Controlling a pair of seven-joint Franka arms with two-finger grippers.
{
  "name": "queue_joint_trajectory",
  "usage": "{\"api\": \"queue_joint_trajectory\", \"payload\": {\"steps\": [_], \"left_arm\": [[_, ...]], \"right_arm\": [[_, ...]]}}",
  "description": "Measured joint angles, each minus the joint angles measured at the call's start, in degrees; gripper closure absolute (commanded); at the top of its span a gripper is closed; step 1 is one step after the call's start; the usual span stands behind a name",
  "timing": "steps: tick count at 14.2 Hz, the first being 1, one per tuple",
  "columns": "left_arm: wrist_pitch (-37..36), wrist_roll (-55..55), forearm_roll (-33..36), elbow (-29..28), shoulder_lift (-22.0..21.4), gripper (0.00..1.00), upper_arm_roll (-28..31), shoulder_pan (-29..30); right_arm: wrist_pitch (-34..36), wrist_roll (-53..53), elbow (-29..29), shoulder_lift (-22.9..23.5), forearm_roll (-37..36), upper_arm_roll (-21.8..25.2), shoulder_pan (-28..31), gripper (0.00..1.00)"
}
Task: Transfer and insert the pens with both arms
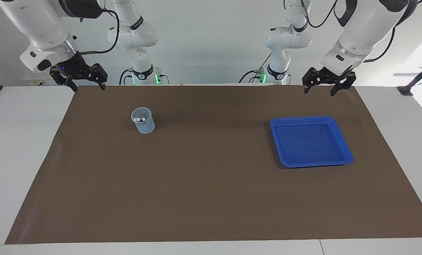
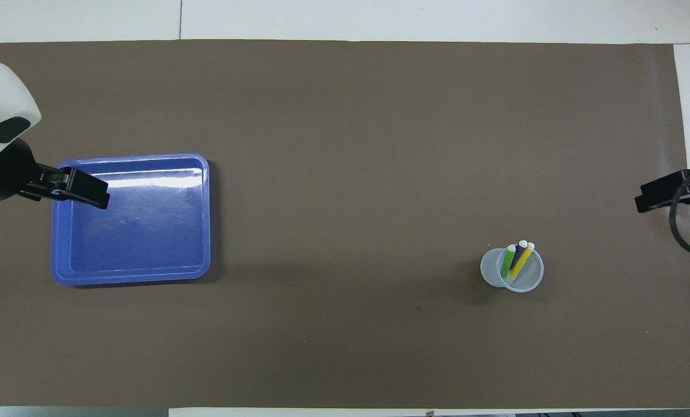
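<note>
Three pens, green (image 2: pixel 508 259), purple (image 2: pixel 518 253) and yellow (image 2: pixel 524 259), stand together in a clear plastic cup (image 2: pixel 513 271) at the right arm's end of the mat. In the facing view only their pale ends (image 1: pixel 140 119) show inside the cup (image 1: pixel 143 121). My left gripper (image 1: pixel 318 92) is open and empty, raised over the blue tray's edge (image 2: pixel 99 197). My right gripper (image 1: pixel 89 88) is open and empty, raised over the mat's edge at the right arm's end (image 2: pixel 646 200), apart from the cup.
An empty blue tray (image 1: pixel 277 148) lies on the brown mat (image 1: pixel 211 184) at the left arm's end; it also shows in the overhead view (image 2: pixel 148 272). White table (image 1: pixel 20 141) borders the mat.
</note>
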State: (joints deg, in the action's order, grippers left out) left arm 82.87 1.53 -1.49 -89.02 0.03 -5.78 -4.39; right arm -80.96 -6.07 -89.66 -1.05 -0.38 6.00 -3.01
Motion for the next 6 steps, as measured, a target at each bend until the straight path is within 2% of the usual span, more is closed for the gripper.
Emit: {"api": "queue_joint_trajectory", "payload": {"steps": [6], "left_arm": [[0.0,0.0,0.0,0.0,0.0,0.00,0.3,0.2]], "right_arm": [[-0.1,0.0,0.0,0.0,0.0,-0.7,0.0,0.00]]}}
